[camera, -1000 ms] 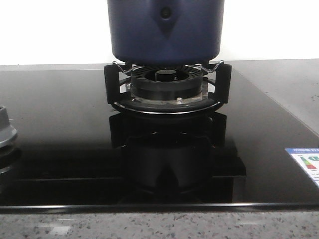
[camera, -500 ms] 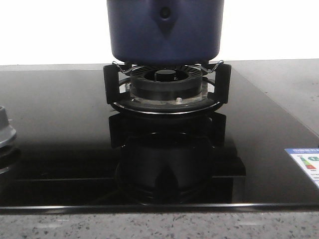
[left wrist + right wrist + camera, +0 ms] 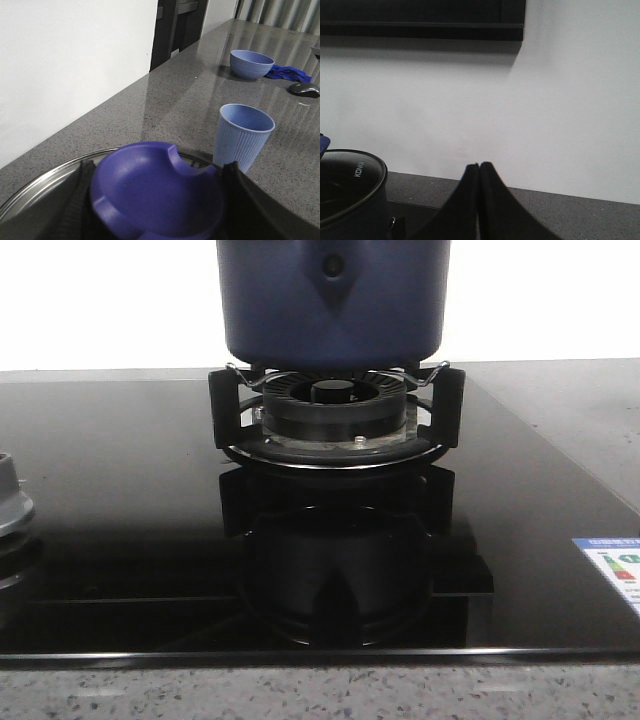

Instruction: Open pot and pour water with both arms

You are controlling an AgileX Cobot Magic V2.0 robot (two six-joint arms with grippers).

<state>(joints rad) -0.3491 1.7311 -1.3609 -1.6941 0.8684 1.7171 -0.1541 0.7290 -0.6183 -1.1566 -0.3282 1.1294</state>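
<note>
The dark navy-blue pot [image 3: 333, 305] stands on the black burner ring [image 3: 335, 418] at the middle back of the hob, its diamond boss facing me. Neither gripper shows in the front view. My left gripper [image 3: 157, 200] is shut on the purple knob [image 3: 150, 190] of the pot's lid, and the lid's steel rim [image 3: 45, 177] shows behind the knob, the lid still on the pot. My right gripper [image 3: 479, 167] is shut and empty, beside the covered pot, apart from it.
A ribbed light-blue cup [image 3: 243, 134] stands on the grey counter close beyond the lid. Farther off are a blue bowl [image 3: 251, 64], a blue cloth [image 3: 289, 74] and a dark mouse [image 3: 305, 89]. The black glass hob [image 3: 120, 490] has a grey knob [image 3: 10, 502] at its left edge.
</note>
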